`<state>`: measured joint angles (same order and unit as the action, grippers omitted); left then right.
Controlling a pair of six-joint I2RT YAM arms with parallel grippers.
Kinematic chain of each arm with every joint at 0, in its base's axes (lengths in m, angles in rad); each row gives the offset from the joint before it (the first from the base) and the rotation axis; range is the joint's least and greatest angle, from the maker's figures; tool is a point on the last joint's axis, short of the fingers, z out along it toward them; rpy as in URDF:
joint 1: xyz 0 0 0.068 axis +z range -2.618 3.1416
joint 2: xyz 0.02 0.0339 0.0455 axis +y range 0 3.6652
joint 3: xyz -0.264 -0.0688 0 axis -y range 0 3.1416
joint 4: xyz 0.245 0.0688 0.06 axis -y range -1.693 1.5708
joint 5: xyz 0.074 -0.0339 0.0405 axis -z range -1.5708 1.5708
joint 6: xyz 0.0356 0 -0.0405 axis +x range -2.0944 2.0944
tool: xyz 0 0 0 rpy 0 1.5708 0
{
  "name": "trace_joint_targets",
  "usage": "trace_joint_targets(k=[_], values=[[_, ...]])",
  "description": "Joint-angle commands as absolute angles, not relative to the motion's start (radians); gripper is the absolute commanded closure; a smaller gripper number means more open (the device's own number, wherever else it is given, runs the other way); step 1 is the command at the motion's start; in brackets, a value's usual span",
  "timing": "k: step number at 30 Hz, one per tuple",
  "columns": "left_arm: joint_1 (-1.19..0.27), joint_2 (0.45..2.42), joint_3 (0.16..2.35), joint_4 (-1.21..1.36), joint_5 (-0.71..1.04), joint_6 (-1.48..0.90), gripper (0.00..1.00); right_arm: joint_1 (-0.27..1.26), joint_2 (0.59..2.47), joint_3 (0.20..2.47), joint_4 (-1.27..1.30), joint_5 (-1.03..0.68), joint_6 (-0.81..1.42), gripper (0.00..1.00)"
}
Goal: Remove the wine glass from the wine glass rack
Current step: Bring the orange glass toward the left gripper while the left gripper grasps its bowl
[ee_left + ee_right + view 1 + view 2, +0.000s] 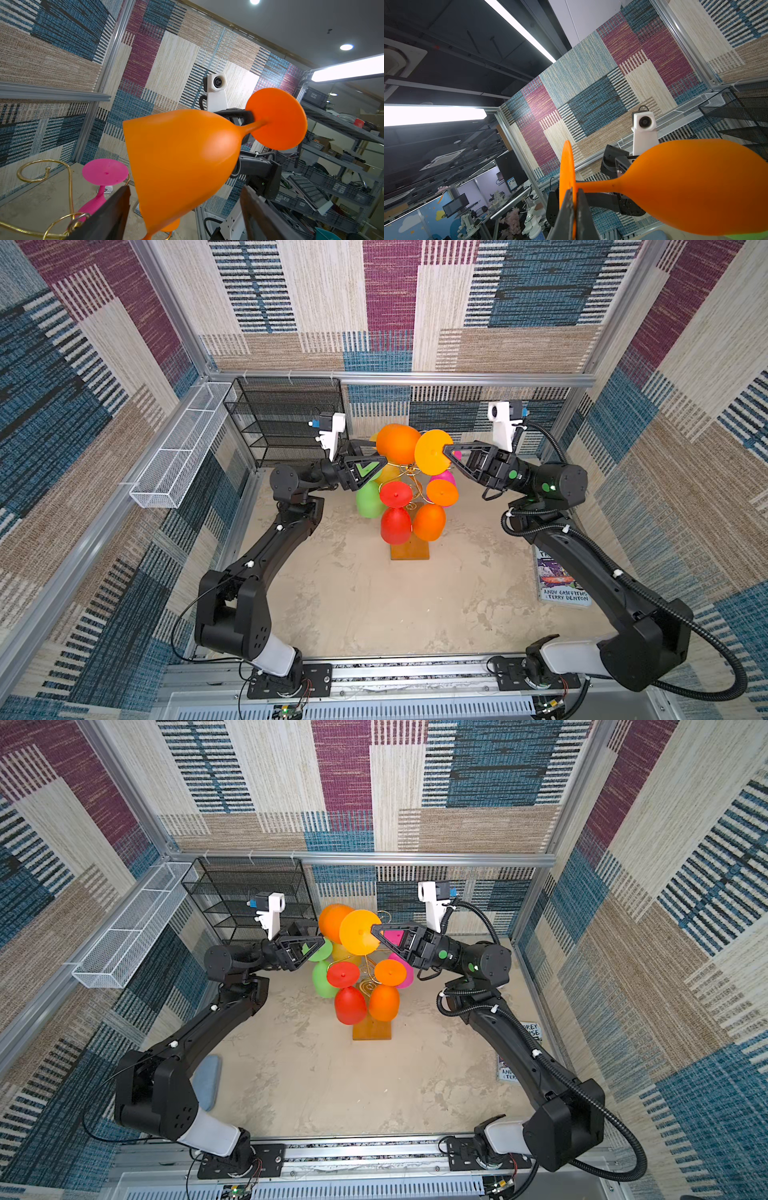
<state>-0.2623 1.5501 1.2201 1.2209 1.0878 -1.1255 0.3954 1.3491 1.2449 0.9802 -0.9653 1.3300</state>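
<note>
An orange wine glass (397, 443) (330, 923) lies on its side in the air above the top of the wine glass rack (409, 485), a gold wire tree on a wooden base (409, 549) (372, 1029). My right gripper (446, 450) (576, 193) is shut on the rim of the glass's round foot (566, 176) (276, 118). My left gripper (376, 451) (185, 189) stands open, its fingers on either side of the bowl (180, 158) with a gap. No gold wire (44, 172) touches the glass.
Red (395, 524), orange (430, 522), green (368, 499), pink (444, 477) and yellow (388, 472) glasses hang on the rack. A black mesh shelf (286, 418) and white wire basket (178, 448) stand back left. A book (561, 580) lies right, a blue cloth (205, 1081) left.
</note>
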Motion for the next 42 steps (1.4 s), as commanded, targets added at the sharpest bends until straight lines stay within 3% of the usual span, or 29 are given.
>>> trace_joint_targets(k=[1,5,10,18,26,34,40,42], values=[[-0.27,1.539,1.222,1.262,1.106,-1.13,0.19,0.397,1.371,1.217,1.197,-0.939,1.475,1.0],[-0.278,1.528,1.217,1.275,1.105,-1.132,0.25,0.392,1.445,1.19,1.443,-0.91,1.679,1.0],[-0.281,1.507,1.198,1.284,1.108,-1.129,0.43,0.376,1.49,1.147,1.575,-0.855,1.785,1.0],[-0.281,1.483,1.176,1.284,1.116,-1.118,0.44,0.349,1.496,1.139,1.62,-0.829,1.83,1.0],[-0.281,1.492,1.181,1.315,1.107,-1.141,0.5,0.323,1.586,1.122,1.825,-0.725,2.029,1.0],[-0.284,1.494,1.184,1.319,1.103,-1.144,0.65,0.314,1.601,1.118,1.847,-0.689,2.049,1.0],[-0.285,1.494,1.187,1.319,1.087,-1.147,0.88,0.305,1.602,1.109,1.844,-0.68,2.066,1.0],[-0.285,1.494,1.188,1.321,1.081,-1.153,0.97,0.302,1.605,1.106,1.84,-0.688,2.072,0.94]])
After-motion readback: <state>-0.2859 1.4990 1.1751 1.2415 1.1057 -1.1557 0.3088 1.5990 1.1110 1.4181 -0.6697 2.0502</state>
